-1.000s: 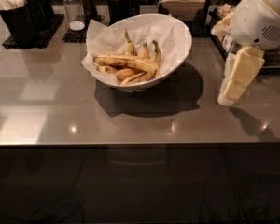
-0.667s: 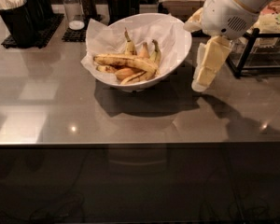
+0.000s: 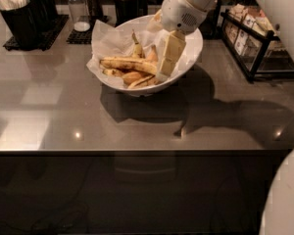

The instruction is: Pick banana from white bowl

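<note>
Spread open, jaws low in white bowl (image 3: pixel 142 88) beside banana (image 3: pixel 127 64).

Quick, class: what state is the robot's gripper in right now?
Gripper: low over the white bowl, at the right end of the banana; it is open.

What is covered, cropped or unclear

The gripper (image 3: pixel 165 62), over the 3 o'clock side of the white bowl (image 3: pixel 190 65), covers the right end of the banana (image 3: pixel 127 63). The arm (image 3: pixel 196 1) hides the bowl's rim at 1 o'clock. The top edge crops the arm and the black holders (image 3: pixel 22 21). The blurred white mass (image 3: pixel 284 199) at 5 o'clock is perhaps the robot's body.
</note>
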`<state>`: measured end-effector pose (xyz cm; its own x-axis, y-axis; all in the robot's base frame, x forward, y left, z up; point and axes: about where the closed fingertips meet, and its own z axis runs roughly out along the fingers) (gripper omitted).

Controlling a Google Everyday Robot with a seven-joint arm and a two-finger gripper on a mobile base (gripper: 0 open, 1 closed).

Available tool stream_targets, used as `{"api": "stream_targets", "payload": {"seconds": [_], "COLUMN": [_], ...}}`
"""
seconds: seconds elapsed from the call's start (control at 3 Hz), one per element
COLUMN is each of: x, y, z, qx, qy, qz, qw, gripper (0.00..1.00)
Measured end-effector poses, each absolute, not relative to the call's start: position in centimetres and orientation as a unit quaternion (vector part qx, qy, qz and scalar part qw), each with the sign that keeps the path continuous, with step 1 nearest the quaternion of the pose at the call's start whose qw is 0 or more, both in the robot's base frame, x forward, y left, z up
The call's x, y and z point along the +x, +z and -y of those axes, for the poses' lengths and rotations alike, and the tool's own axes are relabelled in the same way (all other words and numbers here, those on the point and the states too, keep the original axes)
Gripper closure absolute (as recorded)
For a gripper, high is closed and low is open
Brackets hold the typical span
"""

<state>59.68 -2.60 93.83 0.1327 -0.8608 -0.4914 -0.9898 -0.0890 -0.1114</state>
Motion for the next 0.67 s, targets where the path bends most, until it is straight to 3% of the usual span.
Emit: {"api": "stream_targets", "payload": {"seconds": [0.67], "x": [61.09], "y": [93.26], "z": [2.11], "qx": [-0.709], "qy": [0.161], "qz": [-0.645], "qw": [0.236], "gripper": [0.0]}}
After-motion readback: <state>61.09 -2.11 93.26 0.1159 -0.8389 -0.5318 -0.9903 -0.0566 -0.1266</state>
